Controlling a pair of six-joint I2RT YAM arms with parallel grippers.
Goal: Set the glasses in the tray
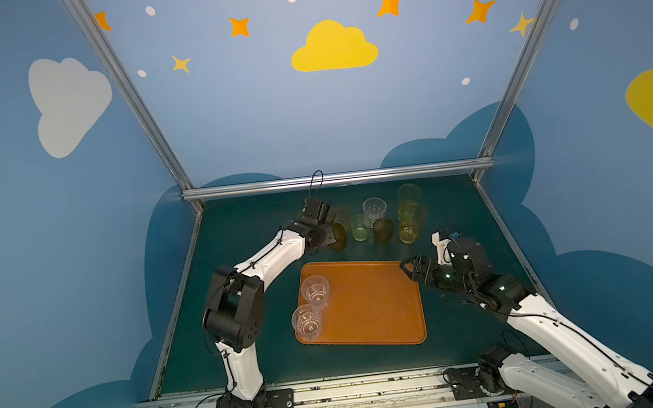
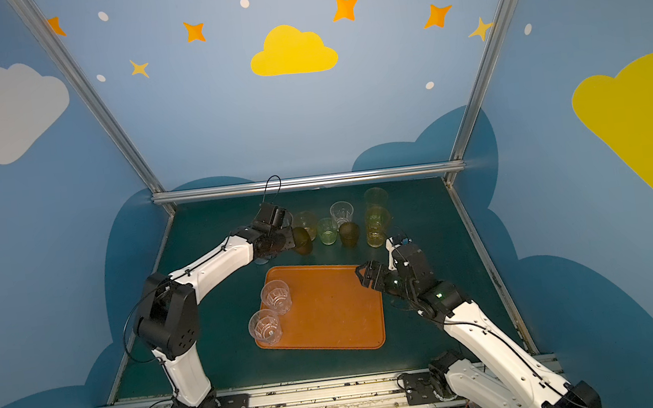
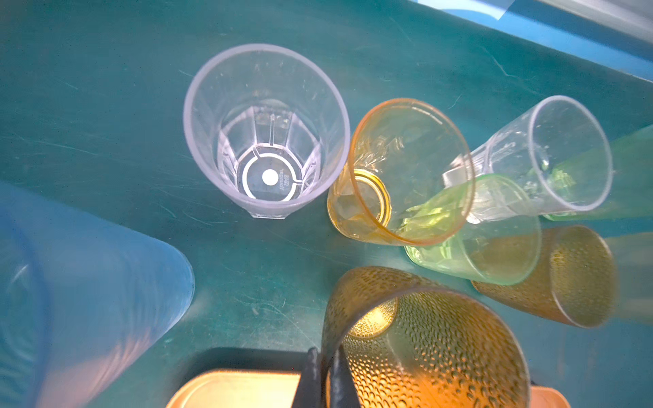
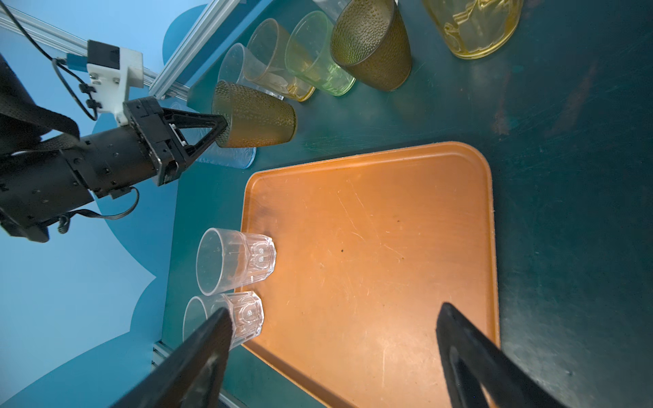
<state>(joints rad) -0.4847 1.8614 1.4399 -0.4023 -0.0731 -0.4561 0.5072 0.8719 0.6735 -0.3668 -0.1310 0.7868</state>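
1. Right wrist view, nearest things first: the flat orange-brown plastic tray [image 4: 371,247] lies on the dark green tabletop [image 4: 565,176]. One short clear faceted tumbler [image 4: 235,259] and a second clear faceted tumbler [image 4: 243,314] stand at its left edge. The rest of its floor is bare.
2. The right gripper [image 1: 407,268] hangs over the tray's far right corner, jaws spread wide, with nothing between them.
3. Just beyond the tray's far left corner, the left gripper [image 4: 222,123] is pinched tight on the rim of a dark brown dimpled tumbler [image 4: 254,118]. One finger is inside the mouth and one outside.
4. From that held tumbler the tray lies toward the near side, its bare floor a little to the right. The left arm is much the nearer, so I'd expect a short carry. The tumbler's mouth faces up and its long axis looks slightly tipped. Whether its base is clear of the table I cannot tell.
5. Farther back, waiting:
   - a tall frosted bluish tumbler [image 3: 70,282] beside the left gripper
   - a third clear faceted tumbler [image 3: 266,130]
   - a small amber tumbler [image 3: 406,173]
   - a small green tumbler [image 1: 359,227]
   - a fourth clear tumbler [image 1: 374,209]
   - a second dark brown tumbler [image 1: 383,230]
   - two tall tumblers: a yellow one [image 1: 411,222] in front, a green one [image 1: 409,194] behind
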